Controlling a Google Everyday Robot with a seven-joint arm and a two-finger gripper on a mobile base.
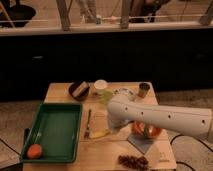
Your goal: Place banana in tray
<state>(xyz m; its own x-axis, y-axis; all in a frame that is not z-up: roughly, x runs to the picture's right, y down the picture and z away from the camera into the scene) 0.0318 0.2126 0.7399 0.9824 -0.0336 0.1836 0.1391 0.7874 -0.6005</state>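
Small pale-yellow curved banana [99, 134]: one, seen against wooden bench [60, 92], outside tray, between grey metal fork [88, 124] (one) and my gripper [111, 129]. Gripper closed at banana's right end; hold unclear. Large dark-green rectangular plastic tray [55, 130]: one, holding one round orange fruit [34, 151].

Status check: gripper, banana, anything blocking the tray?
Gripper shut, at right end of banana; hold unclear. Banana seen against table, outside tray. Fork lies between them; orange in tray's near corner.
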